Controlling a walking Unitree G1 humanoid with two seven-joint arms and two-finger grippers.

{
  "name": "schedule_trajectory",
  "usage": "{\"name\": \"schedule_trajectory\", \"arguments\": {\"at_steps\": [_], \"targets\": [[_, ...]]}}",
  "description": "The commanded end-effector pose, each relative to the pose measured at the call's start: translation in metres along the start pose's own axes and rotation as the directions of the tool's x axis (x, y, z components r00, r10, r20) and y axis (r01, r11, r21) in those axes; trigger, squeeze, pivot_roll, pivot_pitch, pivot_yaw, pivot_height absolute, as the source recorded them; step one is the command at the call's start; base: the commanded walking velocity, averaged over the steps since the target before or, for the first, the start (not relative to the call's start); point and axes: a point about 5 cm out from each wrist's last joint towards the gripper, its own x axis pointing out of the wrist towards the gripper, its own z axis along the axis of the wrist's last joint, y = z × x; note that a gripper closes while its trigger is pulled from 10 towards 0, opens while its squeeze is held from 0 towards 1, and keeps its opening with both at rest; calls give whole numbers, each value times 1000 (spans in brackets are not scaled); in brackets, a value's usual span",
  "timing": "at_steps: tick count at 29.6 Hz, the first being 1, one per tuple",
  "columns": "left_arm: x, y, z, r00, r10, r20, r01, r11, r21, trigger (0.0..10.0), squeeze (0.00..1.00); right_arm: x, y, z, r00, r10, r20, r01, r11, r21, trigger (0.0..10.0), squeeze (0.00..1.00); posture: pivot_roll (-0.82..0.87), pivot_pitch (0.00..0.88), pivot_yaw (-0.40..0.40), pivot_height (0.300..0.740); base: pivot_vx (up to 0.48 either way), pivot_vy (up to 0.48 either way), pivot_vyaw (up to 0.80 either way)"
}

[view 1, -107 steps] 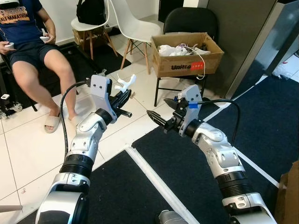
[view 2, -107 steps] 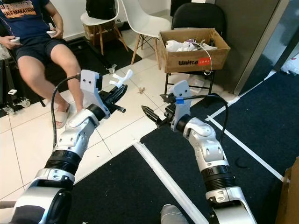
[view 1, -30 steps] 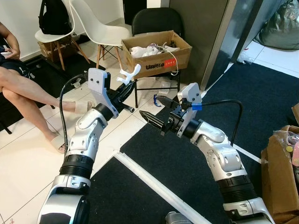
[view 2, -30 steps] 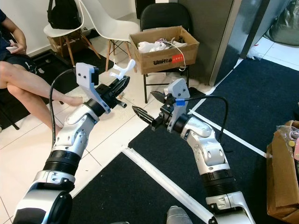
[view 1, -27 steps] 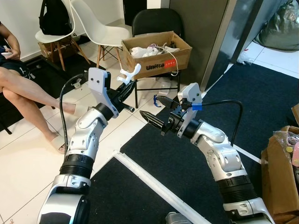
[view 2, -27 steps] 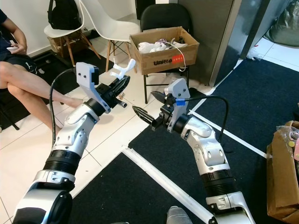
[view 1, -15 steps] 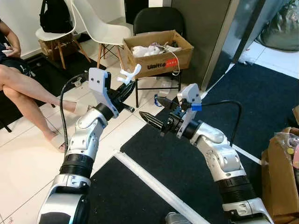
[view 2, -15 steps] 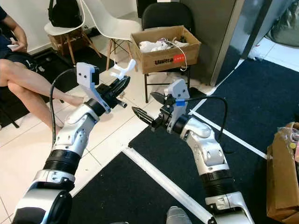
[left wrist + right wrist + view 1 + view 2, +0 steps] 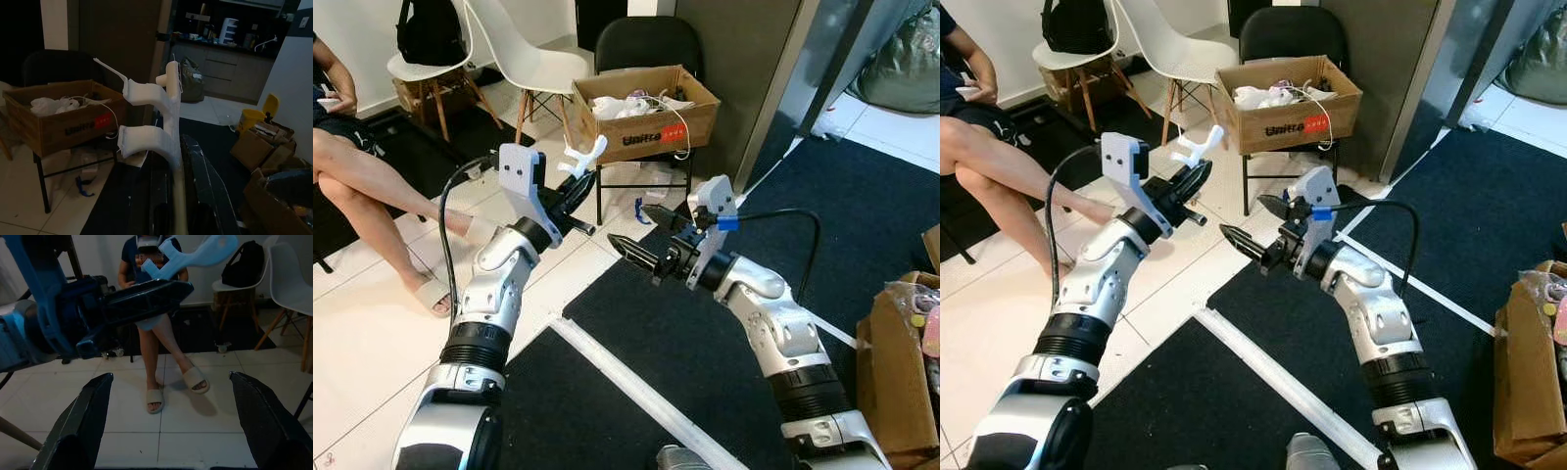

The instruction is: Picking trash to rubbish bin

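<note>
We hold the white plastic scrap (image 9: 579, 160) clamped in the left pincer (image 9: 570, 191), raised over the tiled floor (image 9: 372, 323) short of the cardboard box (image 9: 644, 110) on the black chair (image 9: 646, 49); right pincer (image 9: 639, 235) is spread apart, empty. Best to keep the grip firm and carry it to the yellow rubbish bin on the right. Room around the box is tight: white chair (image 9: 524, 59) to the left, dark wall panel (image 9: 744, 78) to the right.

Cardboard box (image 9: 646, 113) sat on a chair (image 9: 647, 44) ahead. Two chairs (image 9: 509, 49) stood left of it; seated person (image 9: 362, 171) far left. Left gripper (image 9: 570, 188) and right gripper (image 9: 644, 240) were raised before the box.
</note>
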Motion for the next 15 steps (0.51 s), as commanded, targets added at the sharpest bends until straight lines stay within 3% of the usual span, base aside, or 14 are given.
{"name": "schedule_trajectory", "arguments": {"at_steps": [1, 9, 13, 15], "targets": [[3, -1, -1, 1000, -8, 12, 8, 1000, -25, 10000, 0, 0, -2, 1, 1000, -2, 2, 2, 1000, 0, 10000, 0, -68, 0, -6, 740, 281, 0, 0], [2, 0, -1, 1000, -6, 22, 7, 999, -46, 10000, 0, 0, -2, 3, 1000, 1, 6, -1, 1000, 2, 10000, 0, -67, 0, -5, 740, 332, 0, 0], [2, 0, -1, 1000, -10, 23, 11, 999, -46, 10000, 0, 0, -2, 3, 1000, 4, 1, -4, 1000, 3, 10000, 0, -68, 0, -4, 740, 368, 0, -800], [2, 0, -1, 1000, -12, 23, 14, 999, -46, 10000, 0, 1, -2, 3, 1000, 3, -1, -3, 1000, 0, 10000, 0, -69, 0, -3, 740, 382, 0, 0]]}}
